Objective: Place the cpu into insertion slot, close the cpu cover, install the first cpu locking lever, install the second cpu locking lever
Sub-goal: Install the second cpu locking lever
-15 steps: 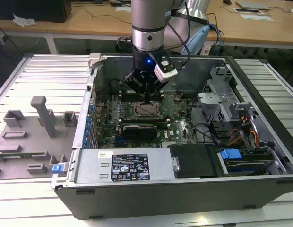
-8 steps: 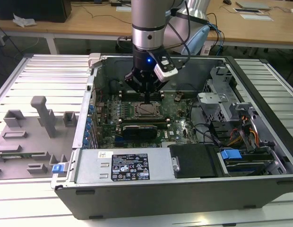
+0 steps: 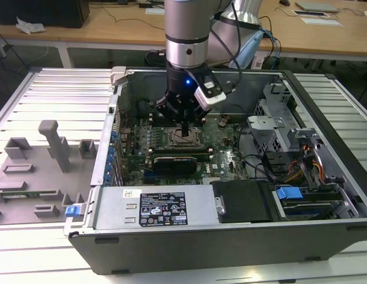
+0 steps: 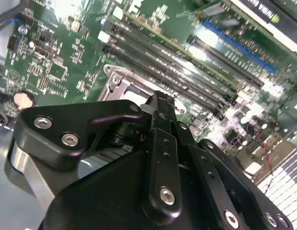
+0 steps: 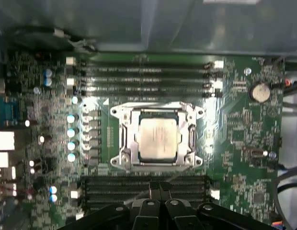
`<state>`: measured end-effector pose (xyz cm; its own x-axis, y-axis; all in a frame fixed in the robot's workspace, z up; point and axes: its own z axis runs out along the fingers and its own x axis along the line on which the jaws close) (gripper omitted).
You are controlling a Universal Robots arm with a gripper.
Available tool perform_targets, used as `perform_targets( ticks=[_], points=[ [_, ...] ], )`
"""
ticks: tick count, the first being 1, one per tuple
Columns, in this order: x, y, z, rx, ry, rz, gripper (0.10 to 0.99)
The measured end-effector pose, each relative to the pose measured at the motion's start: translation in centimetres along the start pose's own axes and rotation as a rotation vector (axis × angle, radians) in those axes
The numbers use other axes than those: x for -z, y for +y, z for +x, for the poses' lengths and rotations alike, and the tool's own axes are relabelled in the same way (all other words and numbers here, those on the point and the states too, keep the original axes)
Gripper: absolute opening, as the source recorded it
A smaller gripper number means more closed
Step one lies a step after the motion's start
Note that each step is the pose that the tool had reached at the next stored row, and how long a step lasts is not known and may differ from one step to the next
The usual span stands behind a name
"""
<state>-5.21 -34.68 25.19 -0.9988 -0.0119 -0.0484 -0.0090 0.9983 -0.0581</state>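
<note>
Four memory slots (image 5: 143, 76) beside cpu (image 5: 158, 139), gripper (image 5: 159, 188) near

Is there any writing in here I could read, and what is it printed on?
Black label on the silver metal box: rows of print, too small to read.
White sticker beside it: unreadable.
Green motherboard: tiny white markings, blurred.
</note>
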Motion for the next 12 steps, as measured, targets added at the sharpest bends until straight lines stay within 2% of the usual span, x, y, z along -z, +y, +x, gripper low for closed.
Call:
perform_targets(
  ticks=[1,3,5,6,9,11,12],
  points=[
    [-0.03,-0.14,0.00,0.000,-0.0001,-0.008,0.106],
    [-0.17,-0.51,0.02,-0.001,-0.0004,-0.034,0.106],
    [-0.33,-0.81,0.08,-0.003,-0.0006,-0.053,0.106],
    [-0.41,-0.91,0.16,-0.003,-0.0006,-0.060,0.106],
    [-0.63,-1.09,0.53,-0.003,-0.0008,-0.071,0.106],
    [-0.89,-1.68,0.78,-0.004,-0.0010,-0.090,0.106],
    [-1.04,-2.05,0.94,-0.005,-0.0011,-0.104,0.106]
  ],
)
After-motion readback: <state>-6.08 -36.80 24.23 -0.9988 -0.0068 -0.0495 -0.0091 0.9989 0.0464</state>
